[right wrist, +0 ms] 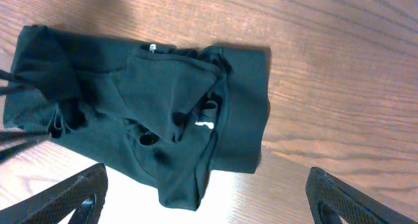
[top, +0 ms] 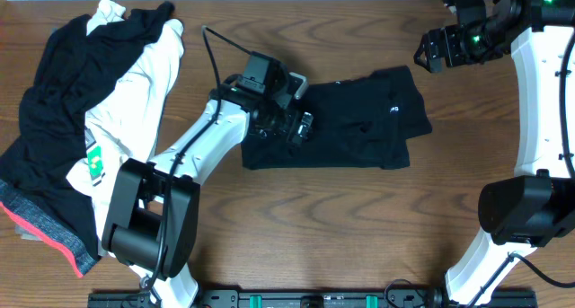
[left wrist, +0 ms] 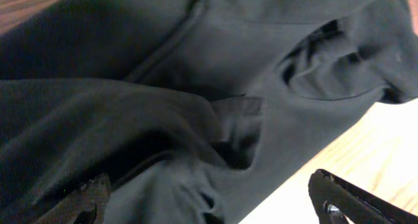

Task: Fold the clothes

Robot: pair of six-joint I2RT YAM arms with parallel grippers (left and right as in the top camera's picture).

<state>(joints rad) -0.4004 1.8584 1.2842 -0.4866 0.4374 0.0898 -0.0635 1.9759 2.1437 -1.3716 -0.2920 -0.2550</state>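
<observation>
A black garment (top: 359,128) lies partly folded and rumpled on the wooden table, near the middle. It also shows in the left wrist view (left wrist: 261,87) and in the right wrist view (right wrist: 130,100). My left gripper (top: 304,127) is low at the garment's left end. In its wrist view it (left wrist: 209,191) is open, with one finger above the cloth and the other over bare table. My right gripper (top: 431,52) hangs high above the table, up and to the right of the garment. In its wrist view it (right wrist: 206,181) is open and empty.
A heap of unfolded clothes covers the table's left side: a white garment (top: 144,83), a black one (top: 63,83) and a grey piece with a red hem (top: 45,227). Bare wood (top: 359,227) lies in front of the black garment.
</observation>
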